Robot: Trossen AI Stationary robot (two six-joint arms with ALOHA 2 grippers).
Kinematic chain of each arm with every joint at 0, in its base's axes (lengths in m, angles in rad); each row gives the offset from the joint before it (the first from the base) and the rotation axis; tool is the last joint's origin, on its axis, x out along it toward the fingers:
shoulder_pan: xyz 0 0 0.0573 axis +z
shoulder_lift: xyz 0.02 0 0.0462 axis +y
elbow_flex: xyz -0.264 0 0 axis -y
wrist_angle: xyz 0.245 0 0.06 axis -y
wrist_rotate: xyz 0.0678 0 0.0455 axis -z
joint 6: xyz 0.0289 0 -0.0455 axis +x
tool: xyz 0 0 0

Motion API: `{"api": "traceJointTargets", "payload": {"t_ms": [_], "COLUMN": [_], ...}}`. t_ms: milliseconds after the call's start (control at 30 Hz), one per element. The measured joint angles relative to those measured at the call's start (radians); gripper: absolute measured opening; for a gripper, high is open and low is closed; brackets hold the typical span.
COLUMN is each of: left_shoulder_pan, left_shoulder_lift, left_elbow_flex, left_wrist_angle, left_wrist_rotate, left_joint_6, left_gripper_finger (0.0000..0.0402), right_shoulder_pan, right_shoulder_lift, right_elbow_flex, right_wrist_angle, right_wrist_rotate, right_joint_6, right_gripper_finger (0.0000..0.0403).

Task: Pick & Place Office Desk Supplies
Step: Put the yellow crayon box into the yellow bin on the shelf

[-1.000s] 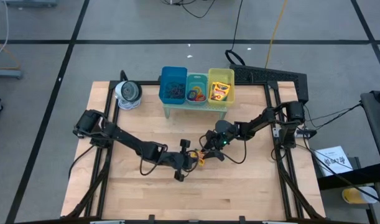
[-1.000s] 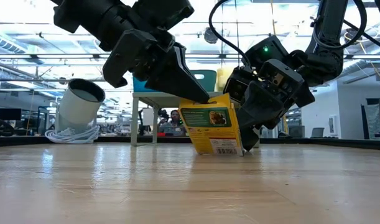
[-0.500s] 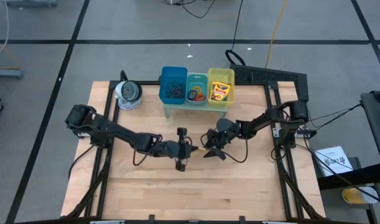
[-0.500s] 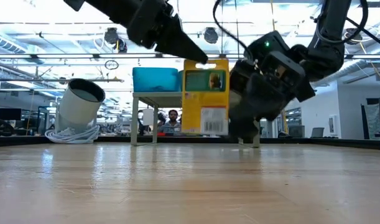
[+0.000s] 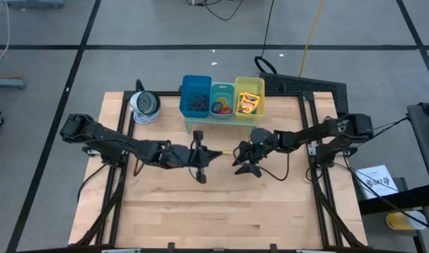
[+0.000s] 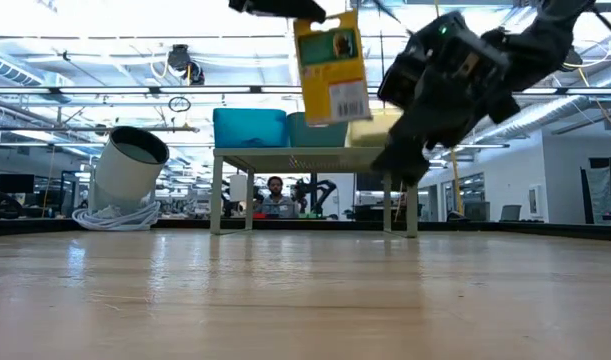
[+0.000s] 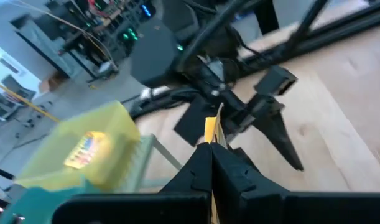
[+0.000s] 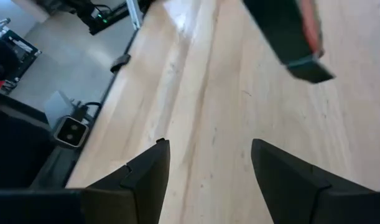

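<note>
A yellow-and-green crayon box point(image 6: 331, 62) hangs high above the table from my left gripper point(image 6: 315, 12), which is shut on it. In the left wrist view the box shows edge-on as a thin yellow strip point(image 7: 210, 126) between the fingers. In the high view my left gripper point(image 5: 215, 154) sits mid-table in front of the bins. My right gripper point(image 6: 397, 150) is open and holds nothing, just to the box's right point(image 5: 241, 158). Another crayon box point(image 5: 248, 102) stands in the yellow bin. My left gripper pinches the crayon box by its upper edge point(image 7: 209, 133) between the two shut fingers, reaching in from the table's left. The box is lifted clear and hangs below the fingers, slightly tilted, its printed face toward the near edge.
Blue point(image 5: 194, 97), teal point(image 5: 222, 100) and yellow point(image 5: 250, 88) bins stand on a small raised stand point(image 6: 315, 158) at the far middle. A white open cylindrical container stands tilted at the far left. Bare wood point(image 8: 239, 124) spreads in front. A person point(image 6: 275, 192) sits far behind.
My left gripper has risen and moved toward the far edge with the crayon box. The box was tilted with its lower edge on the table, then stood upright, and now hangs well clear. My right gripper has also risen and drawn slightly toward the table's right.
</note>
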Motion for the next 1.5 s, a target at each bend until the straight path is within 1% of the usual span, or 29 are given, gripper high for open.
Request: {"api": "traceJointTargets", "payload": {"t_ms": [100,233,333,433,600,733,800,867,933,1100,1367,1500], "left_shoulder_pan": [0.017,0.056,0.098,0.146,0.237,0.325,0.376,0.423,0.458,0.515,0.579,0.589], "left_shoulder_lift": [-0.009,-0.002,0.001,0.002,0.002,0.007,0.007,0.015,0.032,0.099,0.220,0.269], "left_elbow_flex": [0.052,0.154,0.217,0.265,0.336,0.350,0.350,0.351,0.355,0.352,0.352,0.352], "left_wrist_angle": [-0.053,-0.140,-0.173,-0.170,-0.166,-0.123,-0.098,-0.076,-0.039,0.045,0.174,0.269], "left_wrist_rotate": [0.000,0.003,0.033,0.091,0.163,0.207,0.262,0.304,0.321,0.407,0.424,0.477], "left_joint_6": [0.033,0.068,0.083,0.136,0.217,0.256,0.260,0.245,0.236,0.236,0.241,0.234], "left_gripper_finger": [0.0000,0.0000,0.0000,0.0000,0.0000,0.0000,0.0000,0.0000,0.0000,0.0000,0.0000,0.0000], "right_shoulder_pan": [0.000,0.000,0.000,0.000,0.000,0.000,0.000,0.000,0.000,0.000,0.000,0.000], "right_shoulder_lift": [-0.086,-0.218,-0.322,-0.431,-0.607,-0.720,-0.760,-0.792,-0.814,-0.846,-0.844,-0.841], "right_elbow_flex": [0.000,0.000,0.001,0.001,0.001,0.002,0.002,0.002,0.002,0.002,0.002,0.002], "right_wrist_angle": [-0.075,-0.191,-0.270,-0.338,-0.396,-0.442,-0.469,-0.489,-0.494,-0.491,-0.490,-0.489], "right_wrist_rotate": [0.000,0.001,0.002,0.002,0.003,0.003,0.002,0.003,0.003,0.003,0.009,0.011], "right_joint_6": [-0.019,-0.032,-0.036,-0.035,-0.035,-0.042,-0.055,-0.061,-0.065,-0.088,-0.118,-0.118], "right_gripper_finger": [0.0215,0.0215,0.0215,0.0215,0.0215,0.0215,0.0215,0.0215,0.0215,0.0215,0.0215,0.0215]}}
